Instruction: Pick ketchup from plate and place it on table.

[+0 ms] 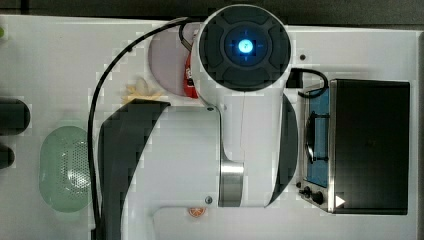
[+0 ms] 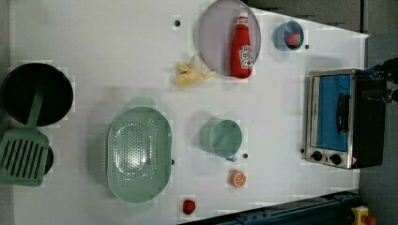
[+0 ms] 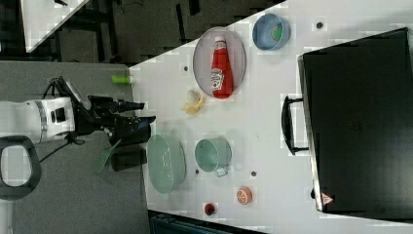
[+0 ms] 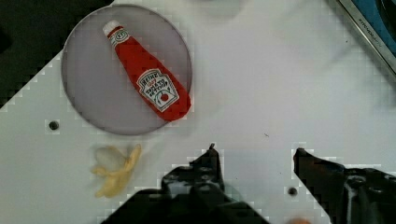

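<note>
Red plastic bottle: the ketchup (image 4: 148,79) lies flat on its side on the plate (image 4: 88,93), white cap toward the plate's rim, label facing up.
Position on the plate: in the left view the ketchup (image 2: 242,47) lies on the plate's (image 2: 216,37) right half, and its base comes to the plate's edge.
Plate: pale mauve-grey, matte, it rests near the middle of one long edge of the white surface (image 4: 280,84).
Fingers: the gripper (image 4: 254,156) has its two dark fingers (image 4: 208,165) spread wide apart, with bare surface between them; they hold nothing.
Gap to the target: in the wrist view the ketchup is well apart from the fingertips, so I judge the approach is not yet made.
Neighbours: a yellow banana peel (image 4: 114,170) lies just beside the plate; a blue bowl (image 2: 288,35) stands near it in the left view; the toaster oven (image 2: 340,119) is well apart.
Handling, my judgement: the bottle looks light and a little soft, so a hard squeeze could dent it; the smooth skin may slip.
Where to hold: across the wide body at the label, with the fingers turned to close across the narrow side of the bottle, not along its length; the thin neck gives less to hold.
Risk: the fingers, when they come low, could touch the plate and push it.
Placing: bare surface between the plate and the oven seems suitable.
</note>
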Motion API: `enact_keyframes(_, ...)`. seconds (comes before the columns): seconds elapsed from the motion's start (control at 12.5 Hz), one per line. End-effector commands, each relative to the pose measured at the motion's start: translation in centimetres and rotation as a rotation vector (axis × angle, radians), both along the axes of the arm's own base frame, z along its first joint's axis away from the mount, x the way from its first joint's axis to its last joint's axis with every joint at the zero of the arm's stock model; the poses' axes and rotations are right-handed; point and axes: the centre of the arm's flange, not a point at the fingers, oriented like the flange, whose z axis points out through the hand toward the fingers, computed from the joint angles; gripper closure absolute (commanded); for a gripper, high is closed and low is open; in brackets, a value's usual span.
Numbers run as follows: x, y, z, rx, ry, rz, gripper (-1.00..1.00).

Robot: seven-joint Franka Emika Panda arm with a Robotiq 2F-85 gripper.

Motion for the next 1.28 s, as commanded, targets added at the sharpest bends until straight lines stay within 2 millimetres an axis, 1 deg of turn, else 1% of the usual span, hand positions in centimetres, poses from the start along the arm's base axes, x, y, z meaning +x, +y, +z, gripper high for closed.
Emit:
enact_keyframes(0.08,-6.4,0.3,7.8,-0.009,0.02,-0.115,-0.59)
enact_keyframes(0.24,-6.1,0.4,6.9,-0.009,0.036,-0.109,-0.99)
enact_keyframes(0.4,-5.0,0.9,5.2,-0.007,0.066,-0.063,-1.0)
enact_keyframes(0.56,-3.4,1.5,2.5,0.001,0.102,0.017,-1.0)
enact_keyframes(0.8,0.0,2.6,-2.7,0.023,0.125,0.187,-1.0)
enact_keyframes(1.12,3.9,4.1,-11.5,0.065,0.165,0.428,-1.0)
enact_keyframes(1.28,5.5,4.6,-15.6,0.076,0.156,0.488,-1.0)
